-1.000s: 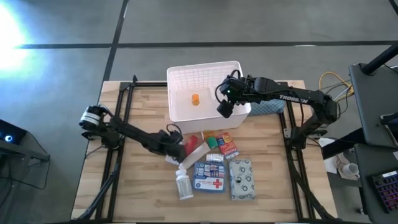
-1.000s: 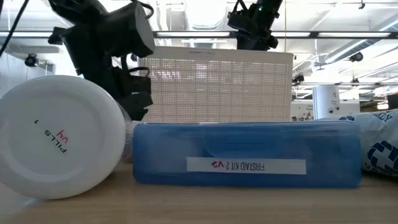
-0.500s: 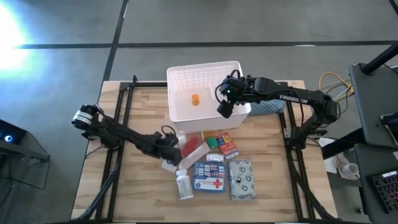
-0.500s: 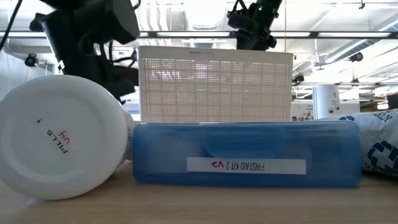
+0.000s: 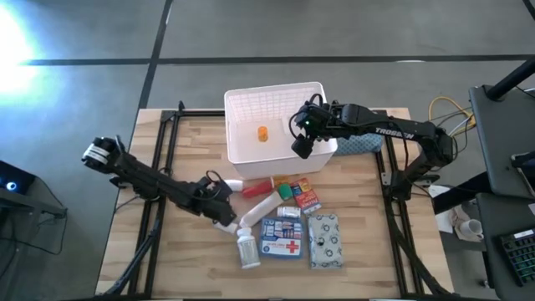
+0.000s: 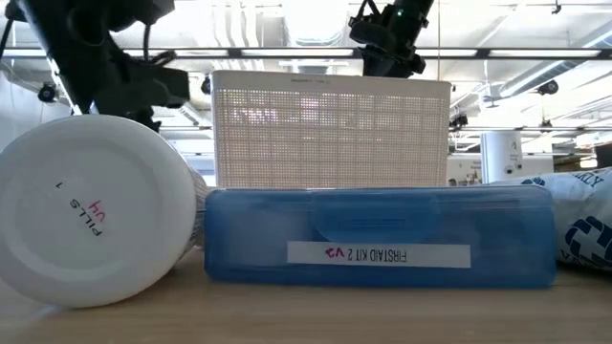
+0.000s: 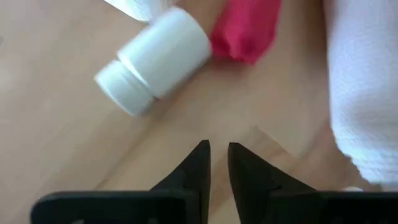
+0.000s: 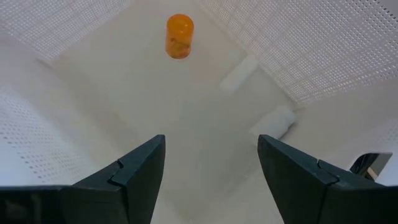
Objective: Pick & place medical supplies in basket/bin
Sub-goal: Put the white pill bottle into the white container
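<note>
One orange vial [image 8: 180, 36] in basket [image 5: 242, 149], pill bottle [image 6: 94, 210] blocking low view

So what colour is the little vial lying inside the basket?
Orange. The vial shows best in the right wrist view, on the white basket floor.

Left pincer [image 7: 214, 163] is low over the worktop [image 7: 74, 155], fingers nearly together and empty. Right pincer [image 8: 211, 162] is raised, fingers spread wide, empty.
</note>
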### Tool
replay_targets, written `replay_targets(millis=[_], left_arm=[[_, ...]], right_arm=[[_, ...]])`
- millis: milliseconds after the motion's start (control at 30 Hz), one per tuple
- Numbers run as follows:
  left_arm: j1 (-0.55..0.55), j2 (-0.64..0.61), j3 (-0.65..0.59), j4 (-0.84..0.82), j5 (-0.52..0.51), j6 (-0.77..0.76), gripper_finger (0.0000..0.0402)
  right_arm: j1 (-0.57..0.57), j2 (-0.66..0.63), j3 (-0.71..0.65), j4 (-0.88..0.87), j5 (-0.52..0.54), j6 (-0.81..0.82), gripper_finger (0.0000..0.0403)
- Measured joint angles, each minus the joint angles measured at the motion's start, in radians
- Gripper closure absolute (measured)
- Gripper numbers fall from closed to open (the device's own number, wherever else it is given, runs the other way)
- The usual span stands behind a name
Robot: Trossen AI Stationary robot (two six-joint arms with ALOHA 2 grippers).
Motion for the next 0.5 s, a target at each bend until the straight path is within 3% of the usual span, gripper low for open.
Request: replay_targets(millis=[133, 300, 500], left_arm=[[-0.002, -0.053, -0.005, 0.001, -0.076, 0.102, 0.0321], [0.009, -0.099, -0.015, -0.001, -0.132, 0.332, 0.0233], [0.060, -0.096, -0.067, 0.042, -0.117, 0.529, 0.0131]], right_arm=[[0.000, 0.000, 0.000, 0.001, 0.000, 0.000, 0.0156], [0.000, 0.000, 0.000, 0.002, 0.000, 0.000, 0.0156], [0.000, 0.000, -0.002, 0.005, 0.000, 0.010, 0.0156]])
